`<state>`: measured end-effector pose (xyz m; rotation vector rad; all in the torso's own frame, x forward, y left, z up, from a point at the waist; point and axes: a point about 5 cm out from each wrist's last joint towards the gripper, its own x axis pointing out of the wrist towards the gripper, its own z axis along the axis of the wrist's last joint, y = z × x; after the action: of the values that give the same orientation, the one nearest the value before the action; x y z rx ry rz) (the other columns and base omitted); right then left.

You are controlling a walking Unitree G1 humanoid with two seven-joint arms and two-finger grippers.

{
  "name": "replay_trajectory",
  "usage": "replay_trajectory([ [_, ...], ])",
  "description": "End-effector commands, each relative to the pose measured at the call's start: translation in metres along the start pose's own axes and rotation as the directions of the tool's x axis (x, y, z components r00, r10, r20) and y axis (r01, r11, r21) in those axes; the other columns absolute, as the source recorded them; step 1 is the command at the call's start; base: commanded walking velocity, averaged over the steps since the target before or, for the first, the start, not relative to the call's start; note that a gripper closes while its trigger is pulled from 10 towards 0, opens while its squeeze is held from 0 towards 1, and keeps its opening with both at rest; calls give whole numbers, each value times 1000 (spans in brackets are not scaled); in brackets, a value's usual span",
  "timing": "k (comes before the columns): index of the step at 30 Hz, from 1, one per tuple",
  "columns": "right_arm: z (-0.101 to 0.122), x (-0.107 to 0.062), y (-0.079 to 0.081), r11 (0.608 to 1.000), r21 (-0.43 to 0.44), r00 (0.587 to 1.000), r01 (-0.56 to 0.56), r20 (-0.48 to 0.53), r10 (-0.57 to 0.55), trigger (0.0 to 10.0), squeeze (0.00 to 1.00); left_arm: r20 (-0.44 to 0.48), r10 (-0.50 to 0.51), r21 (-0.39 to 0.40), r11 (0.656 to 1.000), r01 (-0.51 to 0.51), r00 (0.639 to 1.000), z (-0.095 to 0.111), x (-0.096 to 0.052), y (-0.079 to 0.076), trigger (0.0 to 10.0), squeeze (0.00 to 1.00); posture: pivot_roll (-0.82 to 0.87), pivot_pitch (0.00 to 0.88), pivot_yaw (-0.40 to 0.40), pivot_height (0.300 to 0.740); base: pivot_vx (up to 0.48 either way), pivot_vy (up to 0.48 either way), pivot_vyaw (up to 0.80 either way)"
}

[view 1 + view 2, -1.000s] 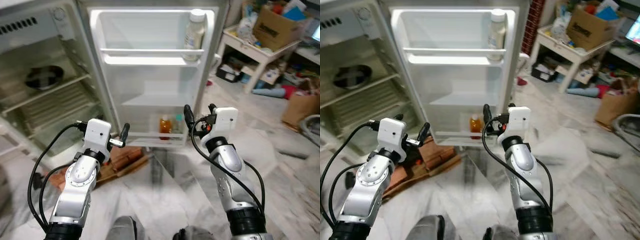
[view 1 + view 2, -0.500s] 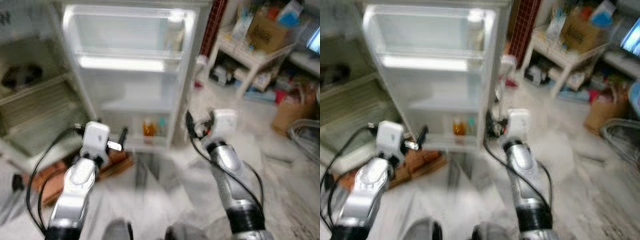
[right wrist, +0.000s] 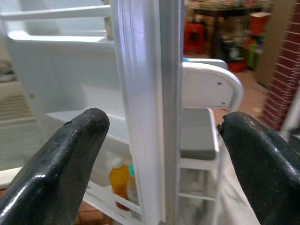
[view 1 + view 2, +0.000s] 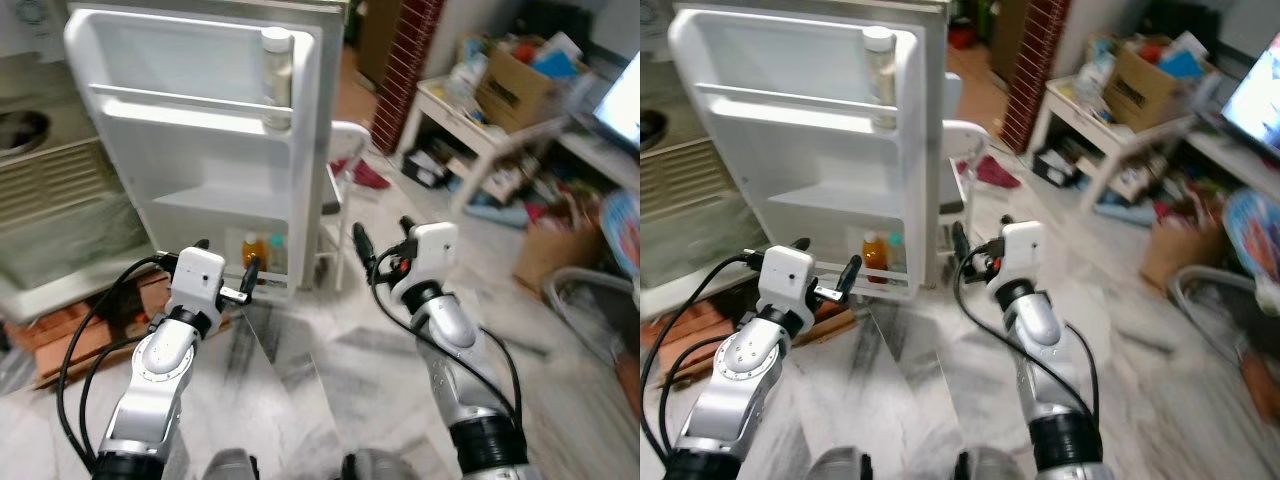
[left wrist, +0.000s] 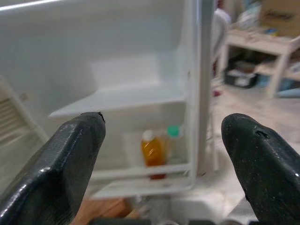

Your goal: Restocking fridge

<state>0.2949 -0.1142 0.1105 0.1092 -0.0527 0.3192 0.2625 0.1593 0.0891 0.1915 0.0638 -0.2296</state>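
The fridge door (image 4: 190, 150) stands open ahead on my left. Its top shelf holds a pale tall bottle (image 4: 277, 65). Its bottom shelf holds an orange bottle (image 4: 254, 250) beside a green-capped bottle (image 4: 277, 252). My left gripper (image 4: 226, 260) is held up open and empty, a short way in front of that bottom shelf; its wrist view looks at the orange bottle (image 5: 152, 152). My right gripper (image 4: 383, 235) is also open and empty, raised just right of the door's outer edge (image 3: 150, 93).
The fridge body (image 4: 50, 200) with wire shelves is at far left, on a wooden pallet (image 4: 70, 340). A white chair (image 4: 340, 170) stands behind the door. A cluttered white table (image 4: 470, 110) with a cardboard box (image 4: 520, 75) and a paper bag (image 4: 545, 250) are at right. Marble floor lies ahead.
The whole view has swung to the right, so the fridge now sits further left and more of the cluttered room shows. Both arms stay raised and open as before.
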Motion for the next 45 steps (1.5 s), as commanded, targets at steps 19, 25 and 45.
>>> replay_trajectory([
  [19, -1, 0, -16, 995, -14, 994, 103, 23, -103, 10000, 0, 20, 92, -51, 995, -91, 996, 2, 1, 6, 10000, 0, 9, 63, -23, 740, 29, -177, 517],
  [25, 4, 5, -19, 993, -23, 992, 120, 42, -119, 10000, 0, 34, 93, -46, 995, -91, 995, 5, 3, 10, 10000, 0, 12, 61, -26, 740, 397, 0, 0],
  [45, 11, 11, -16, 993, -44, 990, 112, 85, -108, 10000, 0, -36, 62, -61, 996, -64, 997, -3, 1, 0, 10000, 0, 12, 86, -19, 740, 410, 0, 0],
])
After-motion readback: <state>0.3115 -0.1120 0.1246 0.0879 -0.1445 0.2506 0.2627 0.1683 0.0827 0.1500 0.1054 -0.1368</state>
